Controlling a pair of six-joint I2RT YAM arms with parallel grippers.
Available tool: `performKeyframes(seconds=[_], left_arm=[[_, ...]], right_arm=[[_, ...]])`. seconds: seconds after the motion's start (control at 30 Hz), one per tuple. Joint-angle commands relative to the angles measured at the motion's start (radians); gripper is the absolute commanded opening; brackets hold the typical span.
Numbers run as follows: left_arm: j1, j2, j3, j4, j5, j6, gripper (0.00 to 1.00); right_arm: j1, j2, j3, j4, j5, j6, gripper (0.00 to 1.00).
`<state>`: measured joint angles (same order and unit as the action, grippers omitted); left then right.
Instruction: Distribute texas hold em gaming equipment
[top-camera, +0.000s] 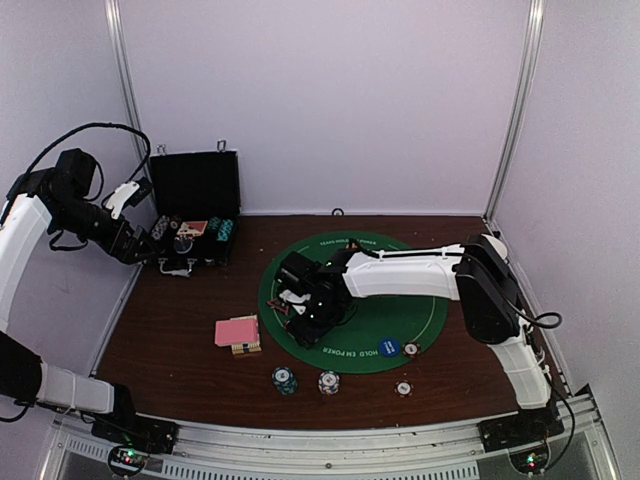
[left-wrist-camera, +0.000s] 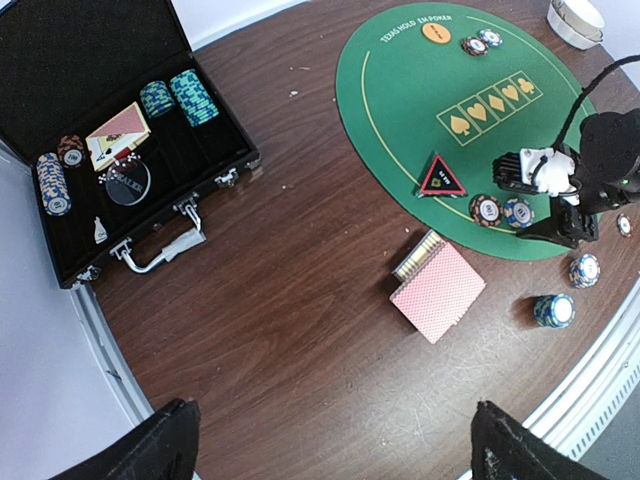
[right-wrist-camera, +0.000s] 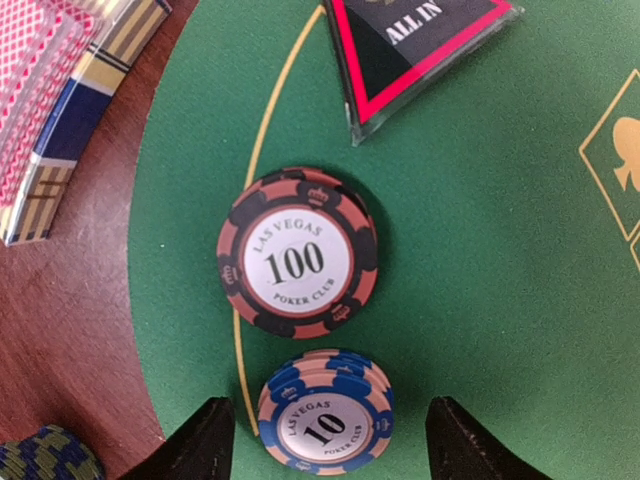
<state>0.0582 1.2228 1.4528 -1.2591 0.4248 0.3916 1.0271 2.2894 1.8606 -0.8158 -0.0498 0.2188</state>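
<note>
Top, left-wrist and right-wrist views of the poker layout. The right gripper hovers low over the near-left rim of the green felt mat, its jaws apart on either side of a short stack of blue 10 chips, with a gap showing on each side, so nothing is gripped. Just beyond that stack lies a red-and-black 100 chip, flat on the felt over the yellow border line. Farther on sits the black-and-red ALL IN triangle marker.

Off the mat, on the brown table, a pink-backed card deck rests against a striped card box. A teal chip stack and a white-blue chip stack stand on the bare wood near the front edge. A blue disc lies at the mat's near edge and an orange disc at its far edge.

The left gripper is held high near the open black case, its jaws spread wide and empty. The case holds more chips and cards.
</note>
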Motion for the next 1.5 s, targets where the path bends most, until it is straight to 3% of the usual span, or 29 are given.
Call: performKeyframes(seconds=[0.0,0.23,0.4,0.63,0.97,1.47], left_arm=[[0.006,-0.001,0.006,0.006,0.009,0.009,0.98],[0.006,0.003,0.002,0.007,0.017,0.009,0.98],[0.006,0.003,0.003,0.01,0.011,0.009,0.98],[0.006,-0.004,-0.003,0.008,0.0,0.007,0.98],[0.006,0.0,0.001,0.009,0.004,-0.004,0.97],[0.006,-0.017,0.001,0.008,0.005,-0.001,0.97]], right_arm=[[-0.002,-0.058,0.026,-0.012,0.04,-0.005,0.69],[0.011,-0.191,-0.021,-0.037,0.045,-0.015,0.71],[0.056,-0.283,-0.102,-0.07,0.085,-0.024,0.77],[0.109,-0.393,-0.244,-0.059,0.015,0.011,0.87],[0.149,-0.409,-0.368,-0.006,-0.02,0.05,0.96],[0.176,-0.348,-0.404,0.035,-0.053,0.038,0.93]])
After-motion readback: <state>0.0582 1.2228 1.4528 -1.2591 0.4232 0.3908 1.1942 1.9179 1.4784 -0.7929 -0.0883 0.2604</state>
